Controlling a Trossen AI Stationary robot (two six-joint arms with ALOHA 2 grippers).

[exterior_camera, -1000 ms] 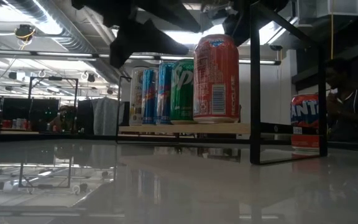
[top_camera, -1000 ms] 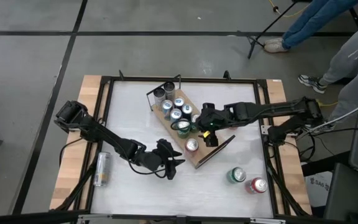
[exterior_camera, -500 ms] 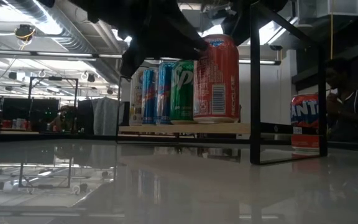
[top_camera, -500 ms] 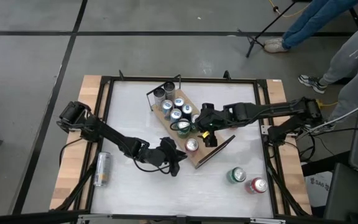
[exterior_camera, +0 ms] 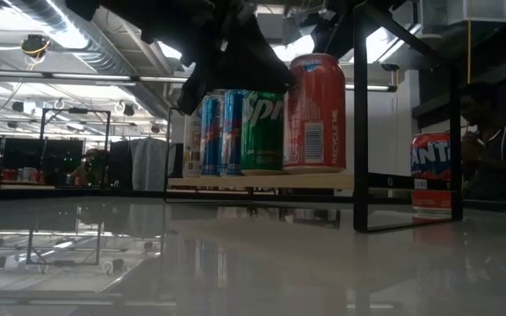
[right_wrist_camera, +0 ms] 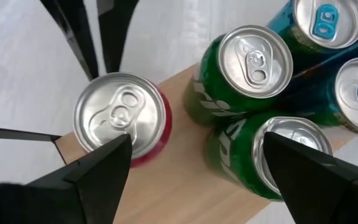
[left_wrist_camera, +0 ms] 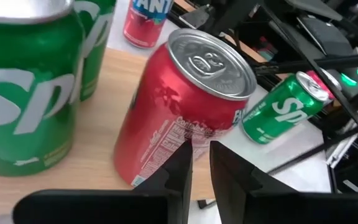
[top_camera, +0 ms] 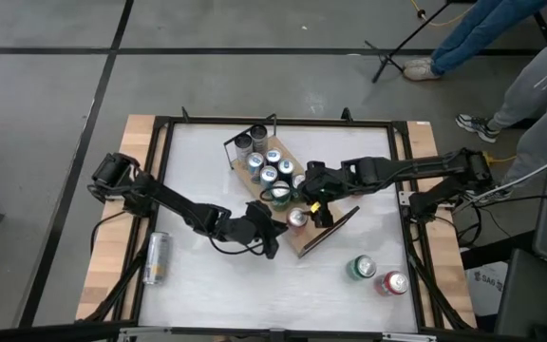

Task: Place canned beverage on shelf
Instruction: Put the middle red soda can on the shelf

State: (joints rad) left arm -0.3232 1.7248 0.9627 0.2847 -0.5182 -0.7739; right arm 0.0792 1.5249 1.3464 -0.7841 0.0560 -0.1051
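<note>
With its fingers pressed together, left gripper point(left_wrist_camera: 196, 163) against red can point(left_wrist_camera: 185, 112).

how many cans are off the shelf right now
4: a silver can lying at the table's left edge, a green can and a red can standing side by side near its right edge, and a red Fanta can standing behind the shelf. The last looks mostly hidden from above by the right arm.
</note>
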